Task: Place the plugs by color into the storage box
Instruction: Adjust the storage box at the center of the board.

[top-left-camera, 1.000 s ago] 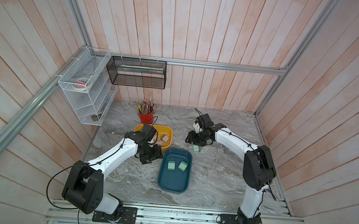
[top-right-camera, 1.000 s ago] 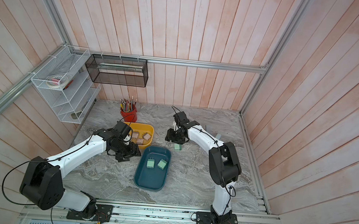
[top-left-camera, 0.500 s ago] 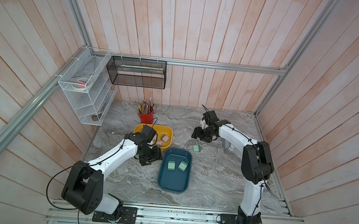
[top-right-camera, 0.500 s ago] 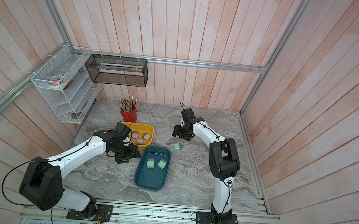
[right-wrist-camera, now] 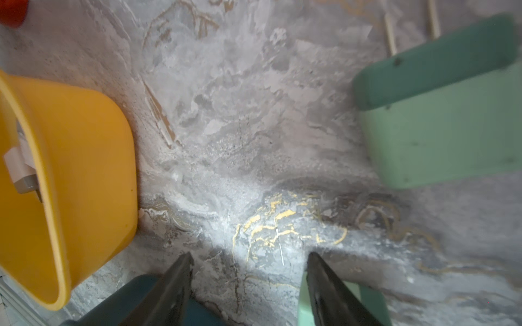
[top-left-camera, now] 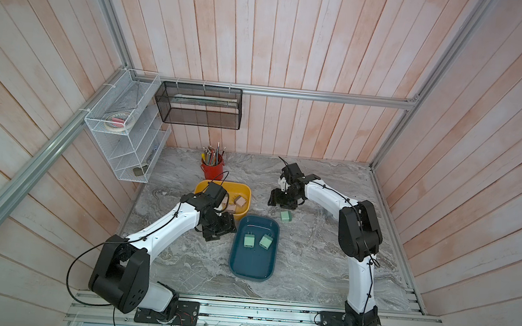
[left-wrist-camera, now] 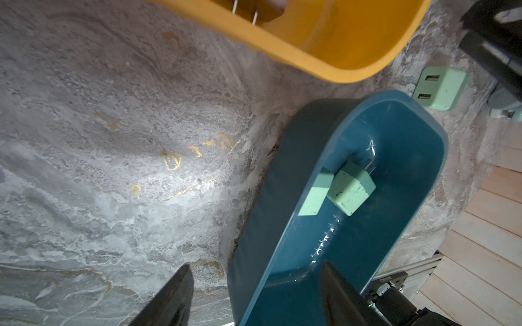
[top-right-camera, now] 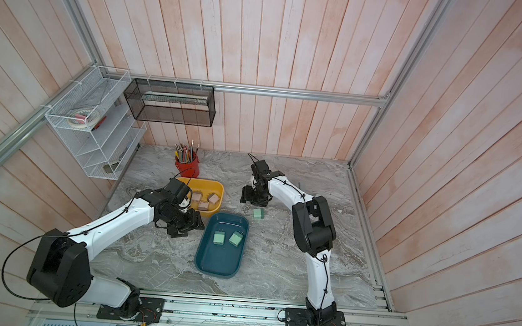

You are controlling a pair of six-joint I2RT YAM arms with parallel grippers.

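Two mint green plugs (top-left-camera: 248, 241) (top-left-camera: 265, 242) lie in the blue storage box (top-left-camera: 251, 264). Pinkish-tan plugs (top-left-camera: 240, 201) lie in the yellow storage box (top-left-camera: 237, 189). A third green plug (top-left-camera: 286, 216) rests on the table beside the blue box. My right gripper (top-left-camera: 282, 203) hovers just behind it, open and empty (right-wrist-camera: 248, 254). In the right wrist view another green plug (right-wrist-camera: 440, 121) lies close by, prongs pointing away. My left gripper (top-left-camera: 219, 230) is open and empty (left-wrist-camera: 256, 265), hovering just left of the blue box.
A red cup of pencils (top-left-camera: 212, 169) stands behind the yellow box. A white wire rack (top-left-camera: 124, 144) and a black mesh basket (top-left-camera: 200, 105) hang on the walls at the back left. Metal frame rails border the marble table.
The right gripper drew back from the loose green plug, then came forward beside it again, and its jaws stand wider. The left arm has not moved.
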